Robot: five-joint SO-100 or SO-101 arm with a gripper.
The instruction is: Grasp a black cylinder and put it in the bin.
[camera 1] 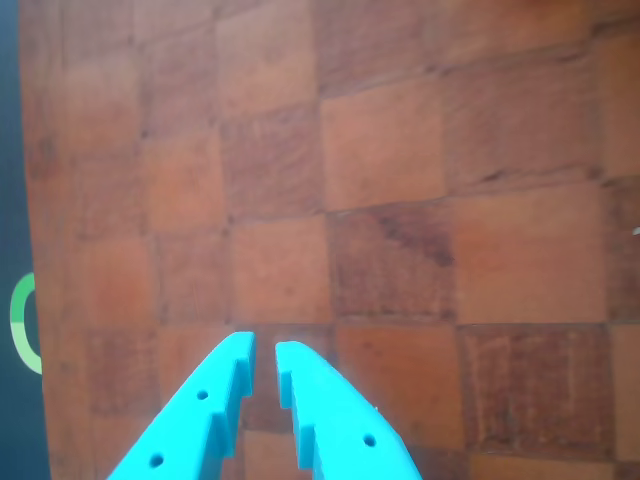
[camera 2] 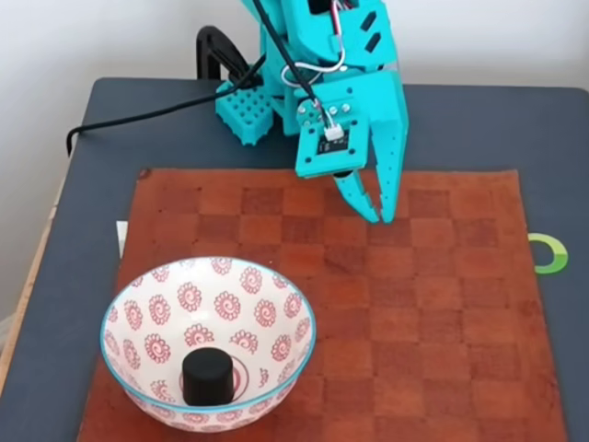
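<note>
In the fixed view, the short matte black cylinder (camera 2: 207,378) stands upright inside the large round white bin with red spiral motifs and a thin blue rim (camera 2: 138,304) at the near left of the brown checkered leather mat (camera 2: 442,313) covering the dark grey desk (camera 2: 479,129), well apart from the turquoise two-finger gripper (camera 2: 376,214), which hangs over the mat's far side with nothing between them. In the other view, the turquoise jaws stand nearly closed and empty over bare checkered squares, a green ring mark (camera 1: 22,322) at the left edge.
</note>
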